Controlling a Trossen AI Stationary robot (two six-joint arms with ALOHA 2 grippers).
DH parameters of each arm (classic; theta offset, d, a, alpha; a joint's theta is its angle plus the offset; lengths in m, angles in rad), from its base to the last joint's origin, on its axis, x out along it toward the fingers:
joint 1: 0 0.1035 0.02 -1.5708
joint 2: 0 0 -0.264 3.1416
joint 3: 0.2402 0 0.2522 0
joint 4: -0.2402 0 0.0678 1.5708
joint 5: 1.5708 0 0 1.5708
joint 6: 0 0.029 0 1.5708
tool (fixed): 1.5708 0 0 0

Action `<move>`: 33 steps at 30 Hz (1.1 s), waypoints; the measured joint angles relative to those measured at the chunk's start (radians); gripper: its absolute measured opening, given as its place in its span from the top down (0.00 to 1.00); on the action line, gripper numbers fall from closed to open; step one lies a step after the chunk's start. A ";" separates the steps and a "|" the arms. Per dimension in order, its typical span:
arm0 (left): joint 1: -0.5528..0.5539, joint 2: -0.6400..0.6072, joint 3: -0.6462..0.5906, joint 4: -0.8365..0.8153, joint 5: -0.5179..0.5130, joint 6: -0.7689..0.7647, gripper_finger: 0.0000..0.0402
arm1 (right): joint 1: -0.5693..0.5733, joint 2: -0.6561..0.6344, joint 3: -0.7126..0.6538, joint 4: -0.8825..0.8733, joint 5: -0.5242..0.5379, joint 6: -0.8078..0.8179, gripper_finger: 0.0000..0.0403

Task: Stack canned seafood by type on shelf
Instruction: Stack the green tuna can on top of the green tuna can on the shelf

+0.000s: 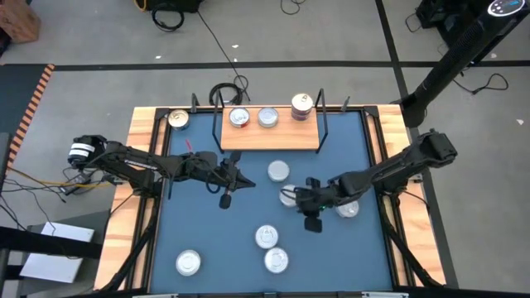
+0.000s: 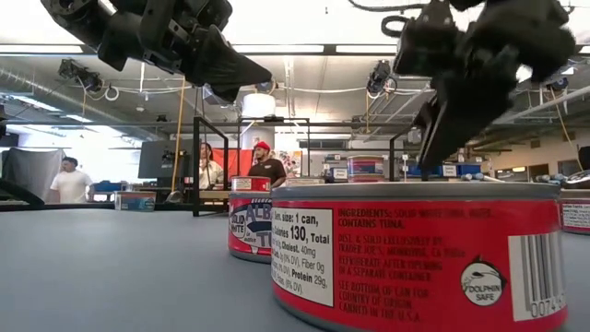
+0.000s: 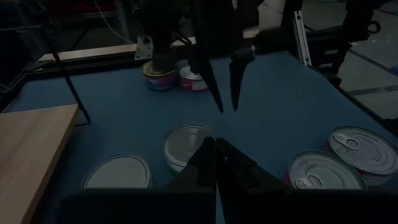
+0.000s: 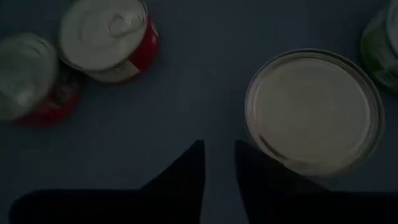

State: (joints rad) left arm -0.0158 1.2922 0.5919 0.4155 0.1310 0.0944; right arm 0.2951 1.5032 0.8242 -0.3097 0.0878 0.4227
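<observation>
Nearest, toward the front of the blue table [image 1: 207, 232]: three tins of canned seafood, one [image 1: 189, 263] off to the left, two [image 1: 267, 236] [image 1: 276, 260] close together near the middle, all upright with silver lids.

Farther in, at mid-table, both arms. Left arm [image 1: 141, 161] stretched low from the left edge toward the centre, elbow slightly bent; left gripper [image 3: 216, 146] pointed across the table, fingers pressed together, nothing between them, raised clear of the surface. Right arm [image 1: 389, 170] reaching in from the right edge, wrist turned down; right gripper [image 4: 219, 149] aimed straight at the table, fingers parted by a narrow gap, empty. Just beside one finger, a plain-lidded tin [image 4: 314, 109], apart from the pads. Another tin [image 1: 348, 209] under the right forearm; one more [image 1: 279, 171] a little beyond the grippers.

Farthest, the shelf [image 1: 269, 139] at the back: two single tins [image 1: 238, 117] [image 1: 267, 117] side by side and a stack [image 1: 301, 106] at its right end. Lone gold-lidded tin [image 1: 178, 119] at the back-left corner.
</observation>
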 joint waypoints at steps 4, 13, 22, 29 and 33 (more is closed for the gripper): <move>0.000 0.000 0.000 -0.011 -0.003 0.003 0.99 | 0.002 0.072 0.013 0.002 0.056 -0.078 0.74; 0.000 0.000 0.000 -0.030 -0.014 0.003 0.99 | 0.011 0.101 0.055 -0.014 0.140 -0.225 0.75; 0.000 0.000 0.000 -0.036 -0.016 0.003 0.99 | 0.017 0.145 0.054 -0.035 0.157 -0.316 0.77; 0.000 0.000 -0.001 -0.046 -0.029 0.003 0.99 | 0.017 0.154 0.055 -0.035 0.162 -0.333 0.88; 0.000 0.000 -0.001 -0.044 -0.031 0.003 0.99 | 0.017 0.159 0.058 -0.035 0.156 -0.349 0.98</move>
State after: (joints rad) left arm -0.0158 1.2921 0.5911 0.3716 0.1005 0.0977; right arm 0.3122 1.6627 0.8818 -0.3443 0.2438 0.0740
